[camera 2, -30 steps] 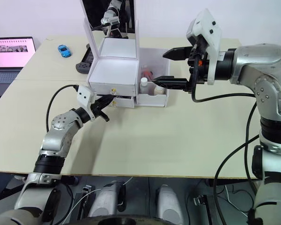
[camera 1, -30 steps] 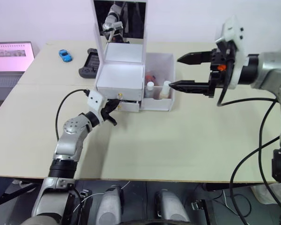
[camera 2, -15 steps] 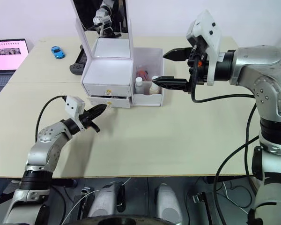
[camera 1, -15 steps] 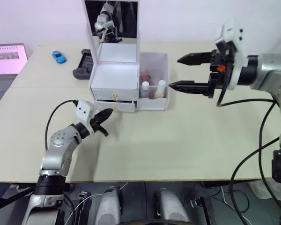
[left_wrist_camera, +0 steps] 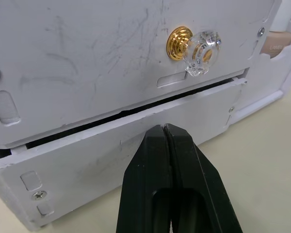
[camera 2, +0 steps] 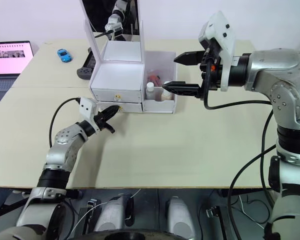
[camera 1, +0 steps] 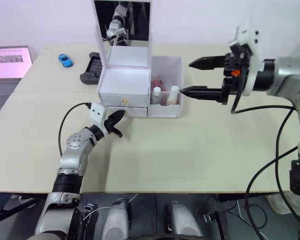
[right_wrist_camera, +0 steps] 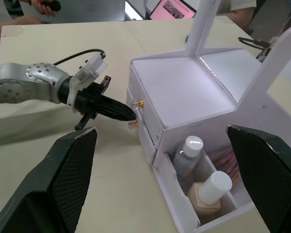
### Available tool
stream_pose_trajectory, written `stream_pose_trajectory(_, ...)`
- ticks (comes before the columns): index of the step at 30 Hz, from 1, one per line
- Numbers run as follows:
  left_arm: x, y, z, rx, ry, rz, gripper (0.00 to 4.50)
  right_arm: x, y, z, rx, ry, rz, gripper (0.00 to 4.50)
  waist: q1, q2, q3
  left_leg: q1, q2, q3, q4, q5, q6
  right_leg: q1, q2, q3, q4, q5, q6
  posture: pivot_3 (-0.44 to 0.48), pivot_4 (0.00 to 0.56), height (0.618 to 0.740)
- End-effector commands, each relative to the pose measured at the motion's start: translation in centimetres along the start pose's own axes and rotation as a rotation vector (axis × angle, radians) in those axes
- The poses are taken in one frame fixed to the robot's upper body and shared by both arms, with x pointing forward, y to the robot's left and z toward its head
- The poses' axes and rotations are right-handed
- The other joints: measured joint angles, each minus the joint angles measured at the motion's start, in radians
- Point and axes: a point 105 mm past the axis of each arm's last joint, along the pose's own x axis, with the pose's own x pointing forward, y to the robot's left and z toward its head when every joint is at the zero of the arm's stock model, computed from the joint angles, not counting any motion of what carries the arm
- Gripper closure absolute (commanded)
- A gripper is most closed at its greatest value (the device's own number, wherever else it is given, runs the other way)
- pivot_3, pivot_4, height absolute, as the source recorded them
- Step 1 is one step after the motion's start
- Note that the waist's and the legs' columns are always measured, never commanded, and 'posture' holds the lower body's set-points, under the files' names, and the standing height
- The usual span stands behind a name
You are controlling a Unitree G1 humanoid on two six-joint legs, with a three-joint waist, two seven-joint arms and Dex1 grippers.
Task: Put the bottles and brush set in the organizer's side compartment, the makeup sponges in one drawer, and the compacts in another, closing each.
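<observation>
A pale tabletop (camera 1: 190, 150) carries a white organizer (camera 1: 126, 87) near its far edge, with a laptop (camera 1: 9, 57), a blue toy car (camera 1: 65, 60) and a game controller (camera 1: 91, 68) toward the far left corner. In the head views, the left pincer (camera 1: 119, 117) sits fingers together at the lower drawer (camera 1: 132, 112); the right pincer (camera 1: 194, 77) hangs spread wide beside the side compartment (camera 1: 170, 80) holding bottles (camera 1: 157, 95). The left wrist view shows that drawer slightly ajar. The right wrist view shows two bottles upright in the compartment.

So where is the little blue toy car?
The blue toy car sits at the table's far left, between the laptop and the black game controller.
</observation>
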Motion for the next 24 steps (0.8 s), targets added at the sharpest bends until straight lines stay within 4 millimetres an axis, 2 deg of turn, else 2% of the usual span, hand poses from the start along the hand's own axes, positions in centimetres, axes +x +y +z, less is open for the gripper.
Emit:
stream_pose_trajectory(1,0.7,-0.2,0.4,0.015,-0.01,-0.01,4.47,-0.7,0.2,1.6,-0.055,-0.033,-0.021,0.0,0.007,0.0,0.0,0.0,0.0,0.0,0.0,0.0,0.0,0.0,0.0,0.0,0.0,0.0,0.0,0.0,0.15,0.737)
stream_pose_trajectory(8,0.3,0.1,0.6,0.028,-0.011,-0.004,4.47,-0.8,0.3,1.4,-0.049,-0.031,-0.022,0.0,0.009,0.0,0.0,0.0,0.0,0.0,0.0,0.0,0.0,0.0,0.0,0.0,0.0,-0.001,-0.001,0.0,0.15,0.737)
stream_pose_trajectory(12,-1.3,-0.5,1.7,0.029,-0.037,-0.046,4.47,-1.2,0.3,0.6,-0.026,-0.015,-0.03,0.0,0.006,0.0,0.0,0.0,0.0,0.0,-0.001,0.0,0.0,0.0,0.0,0.0,0.0,-0.001,-0.001,0.0,0.15,0.737)
stream_pose_trajectory(15,-3.1,-1.1,3.0,0.038,-0.047,-0.107,4.47,-1.9,-0.2,-0.7,-0.003,-0.021,-0.07,0.0,0.004,0.0,0.0,0.0,0.0,0.0,-0.002,0.0,0.0,-0.001,0.0,0.0,-0.001,0.0,0.0,0.0,0.15,0.737)
stream_pose_trajectory(17,-4.4,-1.0,3.5,0.066,-0.019,-0.137,4.47,-2.3,-0.5,-2.2,-0.006,0.005,-0.087,0.0,0.001,0.0,0.0,0.0,0.001,0.0,-0.002,0.0,0.0,-0.001,0.0,0.0,-0.001,0.0,0.0,0.0,0.15,0.737)
stream_pose_trajectory(19,-6.3,-0.1,4.2,0.087,0.017,-0.148,3.95,-3.2,-0.4,-5.3,0.114,0.07,-0.059,0.0,0.001,-0.001,0.0,0.0,0.001,0.0,-0.002,0.0,0.0,-0.001,0.001,0.0,0.0,-0.001,-0.002,0.0,0.15,0.737)
stream_pose_trajectory(20,-6.9,0.1,4.5,0.093,0.028,-0.148,3.68,-3.5,-0.2,-6.2,0.154,0.084,-0.045,0.0,0.0,0.0,0.0,0.0,0.002,0.0,-0.002,0.0,0.0,-0.001,0.001,0.0,0.0,-0.001,-0.002,0.0,0.15,0.737)
stream_pose_trajectory(21,-7.6,0.4,4.7,0.105,0.044,-0.147,3.23,-3.9,-0.2,-7.0,0.215,0.075,-0.046,0.0,-0.002,0.0,0.0,0.0,0.002,0.001,-0.002,0.0,0.0,-0.001,0.001,-0.001,-0.001,-0.001,-0.002,0.0,0.15,0.737)
stream_pose_trajectory(24,-10.0,2.5,5.7,0.151,0.076,-0.089,1.73,-5.7,-2.0,-9.2,0.306,0.004,-0.168,0.0,-0.008,0.0,0.001,0.0,0.002,0.001,-0.002,0.0,0.0,-0.001,0.0,0.0,-0.001,-0.001,-0.002,0.0,0.15,0.737)
